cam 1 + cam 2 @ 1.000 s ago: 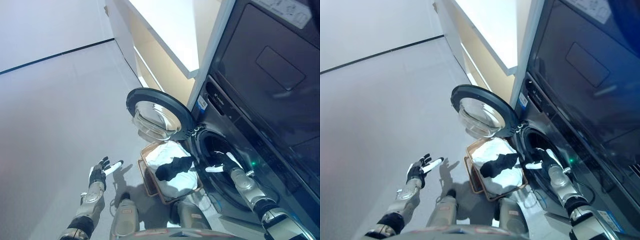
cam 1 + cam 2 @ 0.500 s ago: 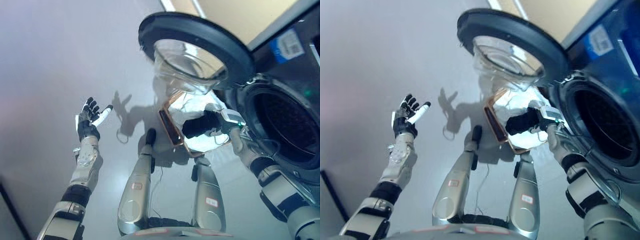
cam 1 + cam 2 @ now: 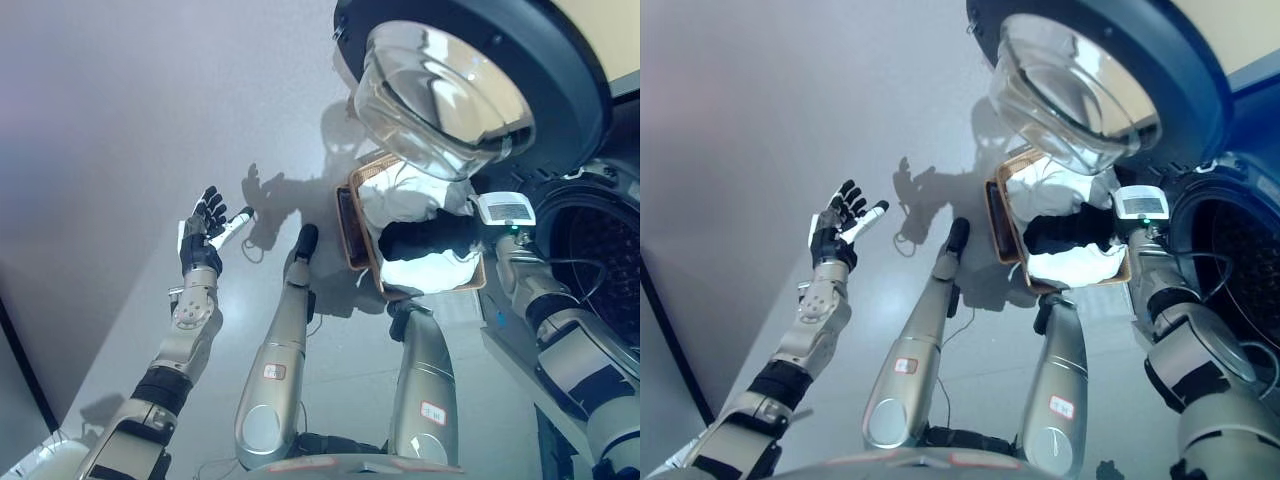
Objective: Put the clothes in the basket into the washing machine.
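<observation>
Since the earlier frames the camera has tipped further down, so the whole scene has shifted, and the right hand (image 3: 462,233), which one second ago was inside the drum opening, is now over the basket (image 3: 357,222). In both views this hand sits right of centre, against the dark garment (image 3: 425,238) that lies across the white clothes (image 3: 410,195). The hand is as dark as the garment and they merge together, so I cannot tell if its fingers are curled on the cloth or only resting on it.

The basket is brown woven, stands on the grey floor (image 3: 120,120) at the centre right of the frame, and is filled with the white clothes, with the dark garment on top. It lies just below the round door (image 3: 470,85) of the washing machine (image 3: 1240,200), which is swung open in the upper right of the frame, with its glass bowl facing down toward the basket. The dark drum opening (image 3: 605,255) shows at the right edge, just beside the basket; no clothes are visible inside it.

The left hand (image 3: 203,240) is raised over the bare floor at the left of centre, well apart from the basket. Its fingers are released and spread, and it holds nothing.
</observation>
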Available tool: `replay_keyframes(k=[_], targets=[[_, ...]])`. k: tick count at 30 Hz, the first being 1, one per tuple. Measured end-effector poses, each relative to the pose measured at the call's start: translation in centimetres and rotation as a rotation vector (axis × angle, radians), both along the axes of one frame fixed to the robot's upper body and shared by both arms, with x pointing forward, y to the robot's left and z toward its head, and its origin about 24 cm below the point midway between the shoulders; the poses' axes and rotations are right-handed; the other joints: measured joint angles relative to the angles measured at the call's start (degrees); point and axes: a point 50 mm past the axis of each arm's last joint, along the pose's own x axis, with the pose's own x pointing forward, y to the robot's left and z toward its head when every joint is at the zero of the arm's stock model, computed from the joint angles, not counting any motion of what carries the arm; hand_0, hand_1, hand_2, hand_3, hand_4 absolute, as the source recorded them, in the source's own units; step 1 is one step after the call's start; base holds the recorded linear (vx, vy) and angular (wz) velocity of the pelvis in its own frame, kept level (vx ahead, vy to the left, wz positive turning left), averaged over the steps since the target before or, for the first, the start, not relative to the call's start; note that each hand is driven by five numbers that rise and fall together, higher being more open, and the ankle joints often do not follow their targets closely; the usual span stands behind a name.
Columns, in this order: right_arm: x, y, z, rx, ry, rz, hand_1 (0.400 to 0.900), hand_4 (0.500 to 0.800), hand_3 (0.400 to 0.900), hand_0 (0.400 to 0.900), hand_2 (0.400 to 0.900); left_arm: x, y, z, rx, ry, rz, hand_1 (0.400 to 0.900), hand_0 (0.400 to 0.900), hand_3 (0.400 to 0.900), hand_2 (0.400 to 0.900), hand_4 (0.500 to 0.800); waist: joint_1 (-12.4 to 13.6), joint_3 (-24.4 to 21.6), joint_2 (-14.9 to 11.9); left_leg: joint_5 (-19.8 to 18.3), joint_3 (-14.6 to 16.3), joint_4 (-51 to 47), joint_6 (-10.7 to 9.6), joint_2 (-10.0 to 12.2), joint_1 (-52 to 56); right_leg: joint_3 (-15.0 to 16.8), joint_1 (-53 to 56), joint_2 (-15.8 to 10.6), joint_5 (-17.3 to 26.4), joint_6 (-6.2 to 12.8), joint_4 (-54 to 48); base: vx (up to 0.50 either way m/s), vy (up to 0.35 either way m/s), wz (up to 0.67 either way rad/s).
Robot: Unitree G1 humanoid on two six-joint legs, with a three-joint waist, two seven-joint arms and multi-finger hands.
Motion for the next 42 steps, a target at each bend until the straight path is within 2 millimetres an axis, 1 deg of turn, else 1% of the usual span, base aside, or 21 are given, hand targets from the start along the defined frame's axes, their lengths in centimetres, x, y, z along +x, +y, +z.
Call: replay_keyframes(k=[4, 6, 9, 10, 12, 13, 15, 16, 18, 21, 23, 28, 29, 30, 31, 34, 38, 42], targets=[[-0.2, -0.8, 0.4, -0.052, 0.006, -0.013, 0.9, 0.8, 0.9, 0.9, 0.9, 0.0, 0.4, 0.1, -0.003, 0.0, 0.007, 0.9, 0.9, 0.9, 0.9, 0.8, 0.2, 0.0, 0.1, 0.5, -0.2, 0.9, -0.2, -0.3, -3.3, 0.2, -4.1, -0.3, -0.5, -0.61, 2.6, -0.03, -0.007, 0.08], [-0.2, -1.1, 0.7, -0.069, 0.008, -0.012, 0.9, 0.8, 0.9, 0.9, 0.9, 0.0, 0.3, 0.5, -0.005, -0.014, 0.0, 0.9, 0.9, 0.9, 0.9, 0.8, 0.1, 0.0, 0.1, 0.5, -0.5, 2.2, -0.3, -0.9, -5.2, 0.2, -6.3, -0.9, -1.1, -0.89, 4.6, -0.04, -0.003, 0.08], [-0.2, -1.4, 1.1, -0.082, 0.008, -0.015, 0.9, 0.8, 0.9, 0.9, 0.9, 0.2, -0.1, 1.5, -0.01, -0.056, -0.023, 0.9, 0.9, 0.9, 0.9, 0.8, 0.2, 0.0, 0.1, 0.6, -0.7, 4.5, -0.5, -1.5, -8.6, 0.4, -9.5, -1.4, -1.8, -0.98, 7.4, 0.02, -0.017, 0.09], [-0.2, -1.4, 1.1, -0.086, 0.009, -0.016, 0.9, 0.8, 0.9, 0.9, 0.9, 0.3, -0.2, 1.7, -0.012, -0.066, -0.028, 0.9, 0.9, 0.9, 0.9, 0.8, 0.1, 0.1, 0.1, -0.3, -0.8, 5.6, -0.6, -1.9, -9.3, 0.4, -10.2, -2.0, -2.7, -1.16, 8.9, 0.04, -0.037, 0.15], [-0.1, -1.5, 1.4, -0.09, 0.006, -0.013, 0.9, 0.8, 0.9, 0.9, 0.9, 0.2, -0.3, 2.5, -0.011, -0.098, -0.04, 0.9, 0.9, 0.9, 0.9, 0.8, 0.1, 0.1, 0.1, -0.5, -0.8, 7.7, -0.3, -2.5, -11.3, 0.8, -12.3, -2.4, -3.3, -1.12, 11.1, -0.03, 0.013, 0.07], [0.0, -1.6, 1.9, -0.095, -0.005, -0.013, 0.9, 0.8, 0.9, 0.9, 0.9, 0.2, -0.4, 3.2, -0.01, -0.125, -0.052, 0.9, 0.9, 0.9, 0.9, 0.8, 0.1, 0.1, 0.1, -0.8, -0.7, 9.0, -0.4, -3.0, -12.8, 1.0, -13.9, -3.0, -3.8, -1.24, 12.7, 0.0, 0.0, 0.0], [0.4, -1.5, 2.5, -0.096, -0.022, -0.012, 0.9, 0.8, 0.9, 0.9, 0.9, 0.4, -0.5, 4.0, -0.011, -0.155, -0.061, 0.9, 0.9, 0.9, 0.9, 0.8, 0.5, 0.1, 0.1, -1.4, -0.5, 11.3, -0.5, -3.2, -15.5, 1.7, -16.6, -3.1, -4.3, -1.26, 14.7, 0.0, 0.0, 0.0], [0.5, -1.4, 2.7, -0.097, -0.027, -0.011, 0.9, 0.8, 0.9, 0.9, 0.9, 0.5, -0.6, 4.1, -0.011, -0.157, -0.063, 0.9, 0.9, 0.9, 0.9, 0.8, 0.6, 0.1, 0.1, -1.7, -0.2, 12.5, -0.4, -3.4, -16.4, 2.1, -17.6, -3.2, -4.5, -1.31, 15.7, -0.01, 0.006, 0.04], [0.6, -1.5, 3.2, -0.1, -0.039, -0.012, 0.9, 0.8, 0.9, 0.9, 0.9, 0.5, -0.6, 4.1, -0.012, -0.158, -0.064, 0.9, 0.9, 0.9, 0.9, 0.8, 0.6, 0.1, 0.2, -2.1, 0.0, 13.7, -0.7, -3.9, -17.7, 2.8, -19.2, -3.6, -4.7, -1.09, 17.1, -0.01, 0.011, 0.08], [0.6, -2.1, 3.9, -0.116, -0.054, -0.026, 0.9, 0.8, 0.9, 0.9, 0.9, 0.5, -0.7, 4.4, -0.013, -0.168, -0.068, 0.9, 0.9, 0.9, 0.9, 0.8, 0.7, 0.2, 0.3, -2.3, 0.2, 15.3, -0.5, -4.8, -20.1, 3.8, -21.9, -4.3, -5.0, -0.81, 19.3, -0.01, 0.012, 0.06], [0.5, -2.4, 4.3, -0.123, -0.066, -0.031, 0.9, 0.8, 0.9, 0.9, 0.9, 0.4, -0.8, 4.5, -0.014, -0.176, -0.073, 0.9, 0.9, 0.9, 0.9, 0.8, 0.8, 0.2, 0.3, -2.3, 0.3, 16.0, -0.5, -5.2, -21.4, 3.9, -23.1, -4.9, -5.0, -0.8, 20.2, -0.01, 0.001, 0.09], [0.5, -2.9, 5.2, -0.12, -0.093, -0.048, 0.9, 0.8, 0.9, 0.9, 0.9, 0.3, -0.8, 5.0, -0.008, -0.193, -0.081, 0.9, 0.9, 0.9, 0.9, 0.8, 1.2, 0.2, 0.3, -2.3, 0.0, 17.4, -0.5, -5.9, -23.8, 4.1, -25.5, -5.4, -5.2, -0.54, 21.6, 0.0, 0.0, 0.05], [0.6, -2.9, 5.5, -0.121, -0.099, -0.049, 0.718, 0.691, 0.718, 0.718, 0.718, 0.3, -0.7, 5.0, -0.004, -0.194, -0.081, 0.9, 0.9, 0.9, 0.9, 0.8, 1.1, 0.2, 0.3, -2.3, 0.1, 17.7, -0.5, -6.0, -24.2, 4.2, -25.9, -5.4, -5.4, -0.31, 21.9, 0.01, -0.011, 0.03], [0.7, -3.0, 5.6, -0.122, -0.103, -0.051, 0.41, 0.506, 0.41, 0.41, 0.41, 0.3, -0.7, 5.1, -0.002, -0.196, -0.081, 0.9, 0.9, 0.9, 0.9, 0.8, 1.1, 0.2, 0.3, -2.3, 0.2, 17.8, -0.5, -6.0, -24.5, 4.3, -26.3, -5.4, -5.4, -0.3, 22.1, 0.0, 0.0, 0.0], [0.7, -2.9, 5.8, -0.119, -0.109, -0.051, 0.4, 0.5, 0.4, 0.4, 0.4, 0.2, -0.7, 5.1, -0.002, -0.196, -0.082, 0.9, 0.9, 0.9, 0.9, 0.8, 1.2, 0.2, 0.3, -2.3, 0.2, 18.0, -0.5, -6.0, -24.8, 4.4, -26.6, -5.5, -5.4, -0.32, 22.3, 0.0, 0.0, 0.0], [0.8, -2.9, 6.0, -0.105, -0.133, -0.054, 0.4, 0.5, 0.4, 0.4, 0.4, 0.2, -0.7, 5.2, -0.003, -0.201, -0.084, 0.9, 0.9, 0.9, 0.9, 0.8, 1.2, 0.2, 0.3, -2.3, 0.3, 18.1, -0.5, -6.0, -24.8, 4.5, -26.7, -5.5, -5.4, -0.41, 22.3, 0.0, 0.0, 0.0], [1.3, -2.6, 7.2, -0.09, -0.174, -0.049, 0.4, 0.5, 0.4, 0.4, 0.4, 0.2, -0.9, 5.5, -0.006, -0.214, -0.091, 0.9, 0.9, 0.9, 0.9, 0.8, 1.2, 0.2, 0.3, -2.3, 0.4, 18.0, -0.5, -6.0, -24.8, 4.7, -26.9, -5.5, -5.4, -0.47, 22.3, 0.0, -0.001, -0.01], [1.3, -2.5, 6.9, -0.052, -0.182, -0.06, 0.4, 0.5, 0.4, 0.4, 0.4, 0.2, -0.9, 5.5, -0.006, -0.215, -0.091, 0.9, 0.9, 0.9, 0.9, 0.8, 1.4, 0.2, 0.3, -2.4, 0.5, 17.9, -0.3, -6.0, -24.8, 4.7, -26.8, -5.5, -5.4, -0.52, 22.2, 0.0, -0.002, -0.01]])
